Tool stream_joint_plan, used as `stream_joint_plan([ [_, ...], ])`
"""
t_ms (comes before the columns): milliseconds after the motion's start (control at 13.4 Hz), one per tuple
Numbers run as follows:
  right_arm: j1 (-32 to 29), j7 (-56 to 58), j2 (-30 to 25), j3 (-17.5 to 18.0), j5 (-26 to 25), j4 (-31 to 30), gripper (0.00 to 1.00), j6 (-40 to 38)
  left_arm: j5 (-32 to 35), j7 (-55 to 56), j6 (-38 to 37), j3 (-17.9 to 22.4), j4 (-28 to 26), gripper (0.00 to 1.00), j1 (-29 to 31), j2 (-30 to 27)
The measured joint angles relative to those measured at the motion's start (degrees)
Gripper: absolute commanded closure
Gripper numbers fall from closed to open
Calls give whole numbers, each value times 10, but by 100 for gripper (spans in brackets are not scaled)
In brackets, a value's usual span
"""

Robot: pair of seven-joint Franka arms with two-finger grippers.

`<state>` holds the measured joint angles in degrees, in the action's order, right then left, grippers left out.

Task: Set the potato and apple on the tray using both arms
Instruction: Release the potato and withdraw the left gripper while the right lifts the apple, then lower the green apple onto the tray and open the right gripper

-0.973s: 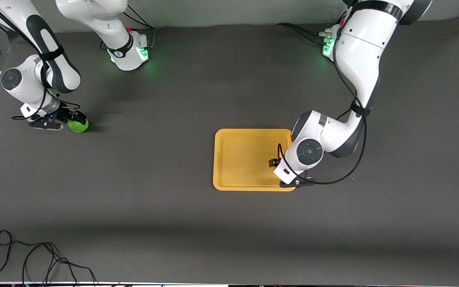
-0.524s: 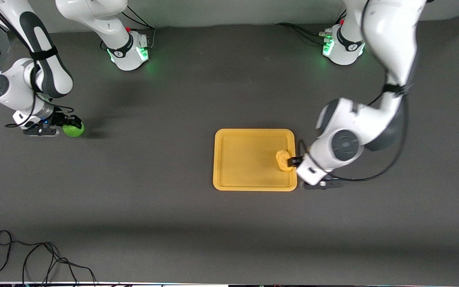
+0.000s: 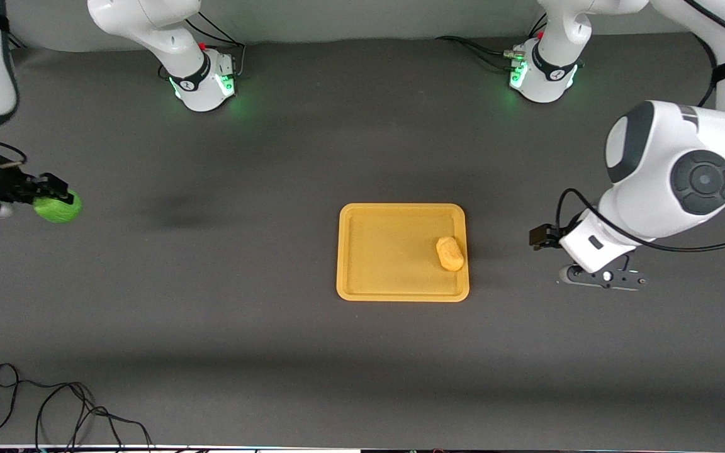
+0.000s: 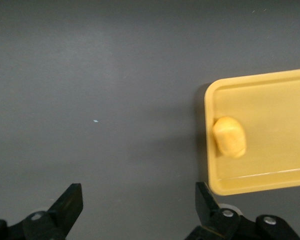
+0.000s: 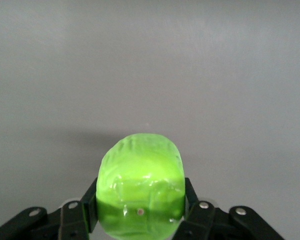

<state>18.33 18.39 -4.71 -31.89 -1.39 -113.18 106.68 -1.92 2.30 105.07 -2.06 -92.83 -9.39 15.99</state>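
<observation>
The yellow-orange tray lies mid-table. The potato lies in it by the rim toward the left arm's end; the left wrist view shows the potato and the tray too. My left gripper is open and empty, over bare table beside the tray at the left arm's end; in its wrist view its fingers stand wide apart. My right gripper is shut on the green apple and holds it above the table at the right arm's end. The apple fills the jaws in the right wrist view.
The table is covered by a dark grey mat. A loose black cable lies at the table's near edge toward the right arm's end. Both arm bases stand along the edge farthest from the front camera.
My left gripper let go of the potato on the tray and drew back off the tray toward its own end. My right gripper lifted the apple and carried it toward the right arm's end.
</observation>
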Motion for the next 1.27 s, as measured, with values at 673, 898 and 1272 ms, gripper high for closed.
stream_joint_plan([
  [673,231,-261,172,10,81,263,65,-72,25,-72,25,2,-99,0,41,-73],
  [898,282,-383,275,17,134,371,65,-88,50,-73,63,3,-149,0,56,-112],
  [1272,350,-618,417,78,155,511,65,-83,52,-123,35,5,-125,0,84,-139],
])
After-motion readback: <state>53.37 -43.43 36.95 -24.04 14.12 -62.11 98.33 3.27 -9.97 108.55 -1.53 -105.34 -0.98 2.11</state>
